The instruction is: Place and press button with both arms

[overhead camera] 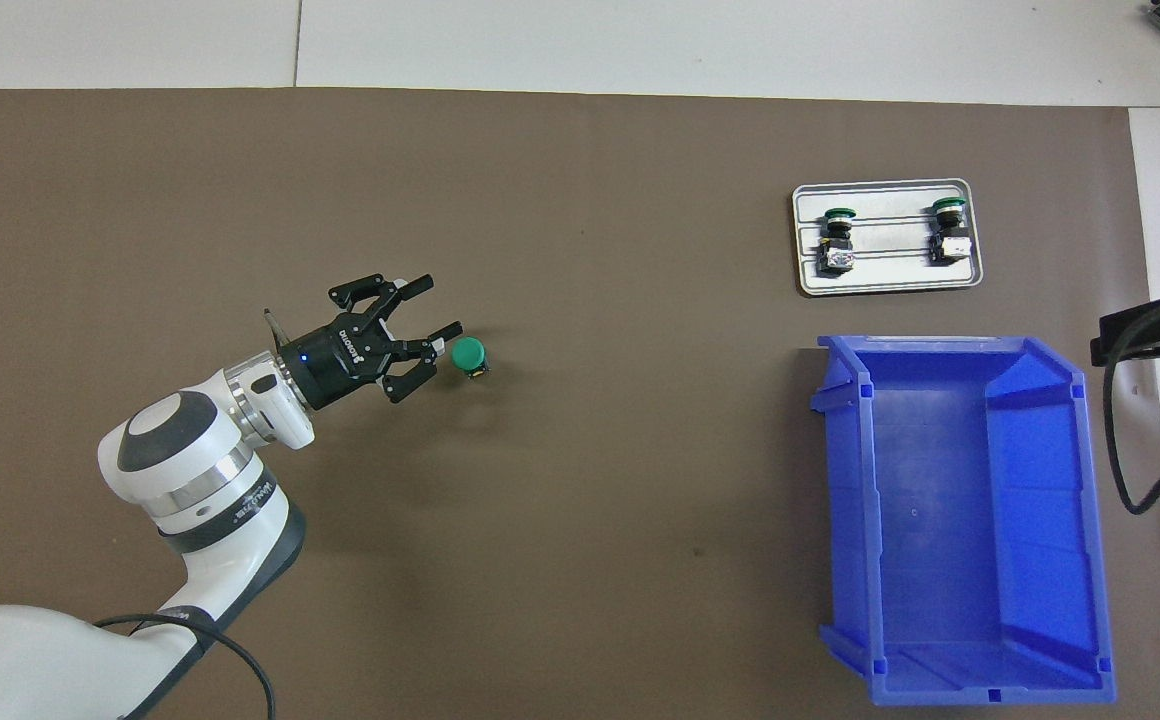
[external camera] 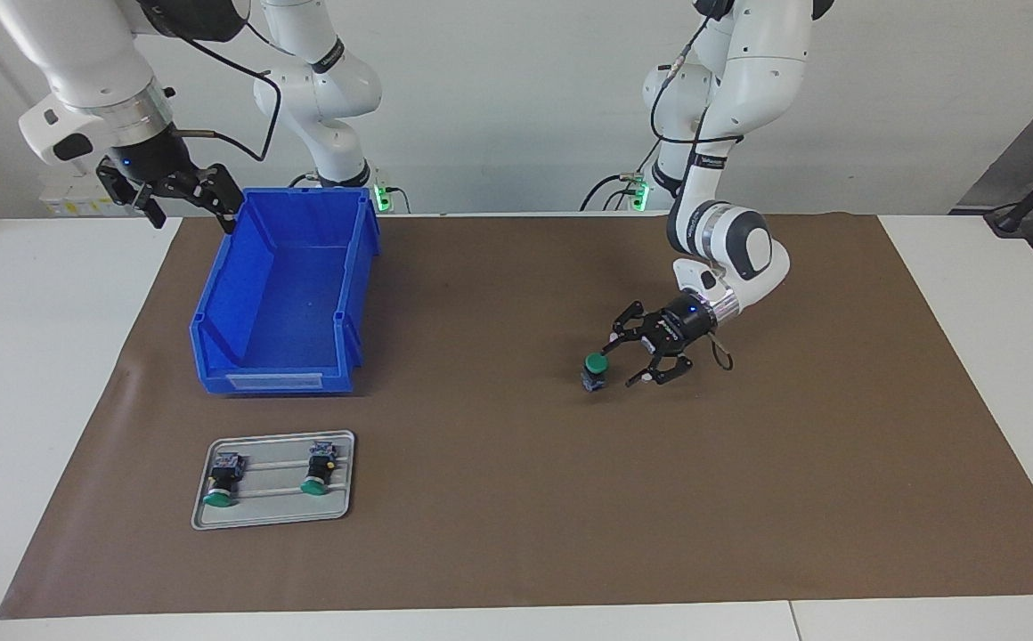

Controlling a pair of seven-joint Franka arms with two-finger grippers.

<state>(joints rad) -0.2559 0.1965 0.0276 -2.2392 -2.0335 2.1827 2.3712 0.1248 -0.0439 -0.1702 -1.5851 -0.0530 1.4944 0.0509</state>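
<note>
Tabletop [external camera: 53, 374] white, overlaid by a brown mat [external camera: 516, 499]. Landmark: blue bin [external camera: 289, 289], on the mat toward the right arm's end.

Left arm [external camera: 730, 240] bent low over the mat, well apart from the bin toward its own end. Left gripper [external camera: 637, 356] just beside the button [external camera: 595, 370], jaws part open, holding nothing. Facing view shows the button upright on the mat, green cap up, body and contact block below; overhead view shows little but the cap [overhead camera: 468, 352] and a fingertip [overhead camera: 428, 347] just short of it.

Right arm [external camera: 80, 80] waits, right gripper [external camera: 174, 189] raised by the bin's outer corner nearest the tray. Facing view shows its jaws apart and empty; overhead view catches only a black edge.

Grey tray [external camera: 274, 512] near the bin, farther from the robots. Two more buttons [external camera: 223, 481] [external camera: 319, 467] lie flat on it, caps pointing away from the bin.
</note>
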